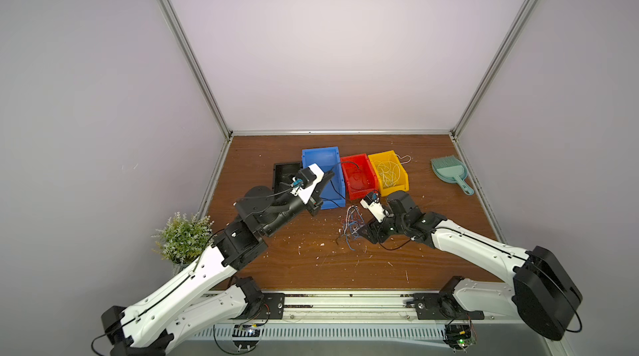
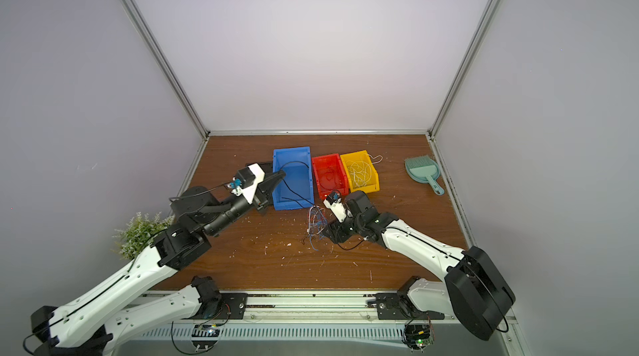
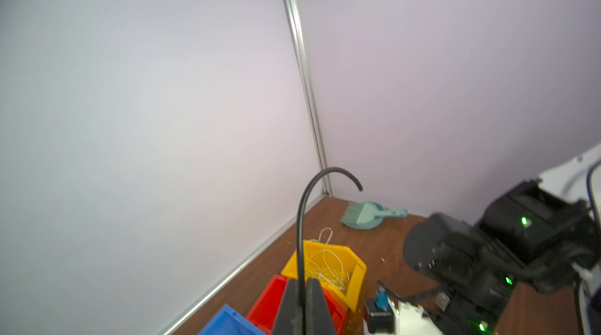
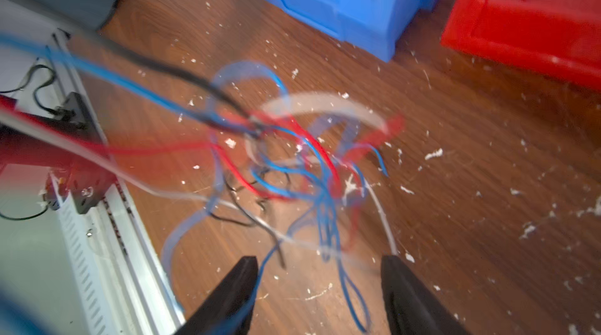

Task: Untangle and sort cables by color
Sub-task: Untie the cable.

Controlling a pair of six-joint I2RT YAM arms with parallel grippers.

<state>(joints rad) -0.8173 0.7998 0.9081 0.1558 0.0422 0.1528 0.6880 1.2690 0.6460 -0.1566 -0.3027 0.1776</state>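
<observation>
Tangle [image 1: 351,226] [image 2: 316,224] [image 4: 292,161]: hair-thin cables, blue, red, white and black, looped through one another in a loose knot. It lies on the wooden table [image 1: 294,268], just in front of the blue bin [image 1: 320,157] and the red bin [image 1: 358,159]. Blue strands are the most numerous. The right wrist view is blurred.
Black cable [image 2: 294,195] [image 3: 304,206]: one end curls free above the left jaws. The rest trails across the blue bin towards the tangle.
Left gripper [image 1: 328,176] [image 3: 301,281]: jaws pressed together on the black cable, raised over the blue bin.
Right gripper [image 1: 363,231] [image 4: 320,265]: jaws apart, low over the right edge of the tangle. A blue strand runs past one finger [image 4: 244,271]; contact unclear.
Red bin: red cables inside.
Yellow bin [image 1: 389,155]: coiled white cables [image 1: 387,171] inside, with one loop hanging over the far rim.
Table: white flecks scattered.
</observation>
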